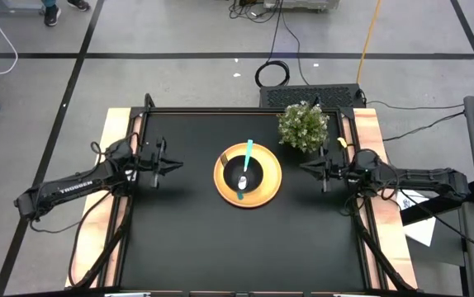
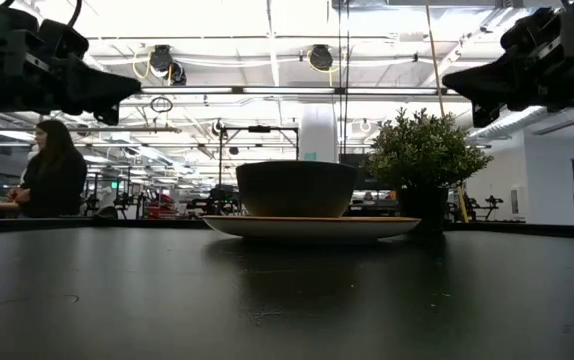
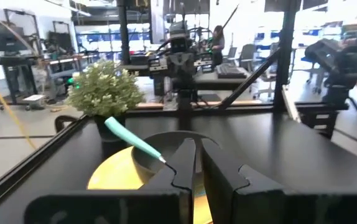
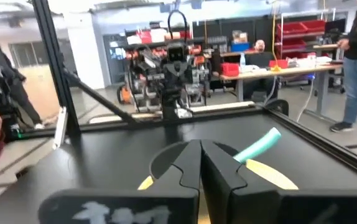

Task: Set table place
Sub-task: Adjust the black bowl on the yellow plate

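A round yellow plate (image 1: 248, 176) lies on the black table (image 1: 187, 239) at its middle, with a black bowl (image 1: 242, 173) standing on it. A teal-handled utensil (image 1: 248, 153) leans in the bowl, its handle sticking out over the far rim; a short teal bit (image 1: 239, 196) shows at the near rim. My left gripper (image 1: 177, 165) hovers shut to the plate's left, pointing at it; it also shows in the left wrist view (image 3: 197, 146). My right gripper (image 1: 303, 168) hovers shut to the plate's right; it also shows in the right wrist view (image 4: 200, 144). Both are above the table and empty.
A bushy green potted plant (image 1: 303, 125) stands on the table at the far right, just beyond my right gripper. Light wooden strips (image 1: 115, 165) run along the table's left and right sides. A person (image 2: 52, 170) is in the room behind the table.
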Action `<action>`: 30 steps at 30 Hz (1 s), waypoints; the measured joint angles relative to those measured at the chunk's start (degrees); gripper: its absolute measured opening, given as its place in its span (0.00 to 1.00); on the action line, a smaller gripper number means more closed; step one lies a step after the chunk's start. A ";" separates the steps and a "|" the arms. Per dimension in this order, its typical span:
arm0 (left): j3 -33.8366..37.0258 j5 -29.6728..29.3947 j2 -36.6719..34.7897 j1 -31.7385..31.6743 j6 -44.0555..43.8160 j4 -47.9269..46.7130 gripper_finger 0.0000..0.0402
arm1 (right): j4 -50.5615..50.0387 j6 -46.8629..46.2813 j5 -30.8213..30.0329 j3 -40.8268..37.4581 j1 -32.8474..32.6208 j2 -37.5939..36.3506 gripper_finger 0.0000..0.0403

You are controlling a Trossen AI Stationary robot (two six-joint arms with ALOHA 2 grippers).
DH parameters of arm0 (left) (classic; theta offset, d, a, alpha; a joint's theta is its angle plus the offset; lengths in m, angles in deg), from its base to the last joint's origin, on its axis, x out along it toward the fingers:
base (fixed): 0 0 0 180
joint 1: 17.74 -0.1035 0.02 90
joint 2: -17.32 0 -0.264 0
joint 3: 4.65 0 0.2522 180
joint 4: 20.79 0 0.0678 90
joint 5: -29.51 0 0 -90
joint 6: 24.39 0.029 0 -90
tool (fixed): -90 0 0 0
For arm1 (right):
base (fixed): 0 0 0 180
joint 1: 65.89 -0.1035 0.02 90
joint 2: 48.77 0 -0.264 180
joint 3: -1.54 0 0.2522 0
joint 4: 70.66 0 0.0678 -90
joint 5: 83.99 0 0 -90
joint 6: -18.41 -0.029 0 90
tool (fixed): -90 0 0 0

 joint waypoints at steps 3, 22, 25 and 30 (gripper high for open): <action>0.00 0.47 0.00 0.17 -1.11 0.87 0.08 | 1.79 -1.07 0.06 -0.01 0.02 -0.02 0.00; 0.00 -10.04 0.02 13.91 5.10 -2.13 0.08 | 2.17 2.37 -0.07 -0.01 -10.10 -0.02 0.00; 0.00 -12.97 0.02 15.27 6.56 -2.17 0.08 | 2.17 3.26 -0.11 -0.01 -10.83 -0.02 0.00; 0.00 -14.04 0.00 16.02 6.60 -2.17 0.08 | 1.43 3.92 -0.15 -0.01 -11.13 0.00 0.00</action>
